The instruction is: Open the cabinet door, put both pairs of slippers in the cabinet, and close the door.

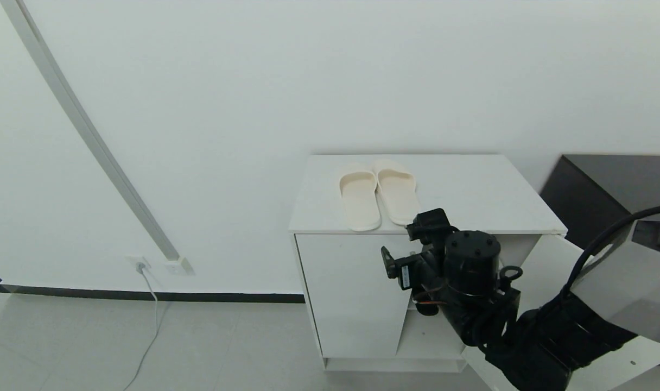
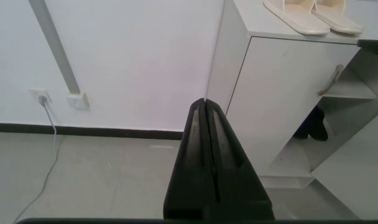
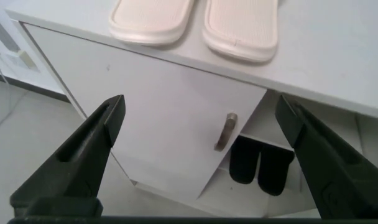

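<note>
Right wrist view, right gripper (image 3: 199, 106): jaws spread wide, nothing between them, touching nothing; held in front of the cabinet (image 3: 338, 56), near its upper edge, facing the closed door (image 3: 158, 118) and its handle (image 3: 224, 131).
Left wrist view, left gripper (image 2: 206, 112): fingers pressed flat together, gripping nothing; well apart from the cabinet, out beyond its closed-door side.
Cream slippers (image 1: 378, 194): one pair, side by side on top of the cabinet, soles down, reaching its front edge.
Dark slippers (image 3: 261, 163): one pair, inside the cabinet's open compartment, under a shelf (image 2: 347, 93).
Open door (image 1: 547, 266): swung outward at the cabinet's right side.
Surface: cabinet top white and flat, bearing the cream pair.
Room: white wall (image 1: 330, 70) behind the cabinet; grey floor (image 1: 118, 342) beneath it; wall socket (image 1: 139, 265) with a hanging cable (image 1: 155, 315) left of the cabinet, at the foot of a slanting grey strip (image 1: 86, 130); dark furniture (image 1: 607, 190) right of the cabinet.
</note>
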`<state>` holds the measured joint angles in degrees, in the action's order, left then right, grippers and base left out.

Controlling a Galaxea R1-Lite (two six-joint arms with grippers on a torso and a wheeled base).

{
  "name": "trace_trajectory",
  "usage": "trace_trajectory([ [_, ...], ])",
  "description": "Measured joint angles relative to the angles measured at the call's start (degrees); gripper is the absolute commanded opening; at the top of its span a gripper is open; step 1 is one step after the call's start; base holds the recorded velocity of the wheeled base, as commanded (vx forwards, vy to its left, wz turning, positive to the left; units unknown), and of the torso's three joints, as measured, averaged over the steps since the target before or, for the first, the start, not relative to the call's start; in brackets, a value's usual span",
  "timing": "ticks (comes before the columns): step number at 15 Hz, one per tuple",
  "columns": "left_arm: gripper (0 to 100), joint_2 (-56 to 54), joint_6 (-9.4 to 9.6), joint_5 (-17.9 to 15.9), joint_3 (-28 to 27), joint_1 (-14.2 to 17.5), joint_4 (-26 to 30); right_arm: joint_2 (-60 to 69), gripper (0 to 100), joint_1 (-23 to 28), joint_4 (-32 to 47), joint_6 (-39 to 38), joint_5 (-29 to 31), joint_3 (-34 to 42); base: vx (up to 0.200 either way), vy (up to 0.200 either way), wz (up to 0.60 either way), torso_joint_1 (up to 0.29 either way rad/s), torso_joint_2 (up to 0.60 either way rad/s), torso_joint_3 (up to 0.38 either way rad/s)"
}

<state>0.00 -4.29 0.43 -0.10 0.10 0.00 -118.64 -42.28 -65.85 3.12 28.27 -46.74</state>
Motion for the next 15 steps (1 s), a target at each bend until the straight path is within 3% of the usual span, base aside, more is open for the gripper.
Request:
trace_trajectory([
  [9, 0, 0.0, 0.00, 0.0, 0.0, 0.0, 0.0, 3.8, 100, -1.6, 32.7, -10.8, 0.6, -20.4, 0.000, 0.000, 0.00, 0.000, 0.00, 0.000],
  [11, 0, 0.0, 0.00, 0.0, 0.0, 0.0, 0.0, 4.1, 100, -2.1, 33.5, -11.7, 2.0, -21.8, 0.000, 0.000, 0.00, 0.000, 0.00, 0.000],
  [15, 0, 0.0, 0.00, 0.0, 0.0, 0.0, 0.0, 4.2, 100, -2.3, 33.5, -11.9, 2.5, -22.4, 0.200, 0.000, 0.00, -0.006, 0.00, 0.006],
])
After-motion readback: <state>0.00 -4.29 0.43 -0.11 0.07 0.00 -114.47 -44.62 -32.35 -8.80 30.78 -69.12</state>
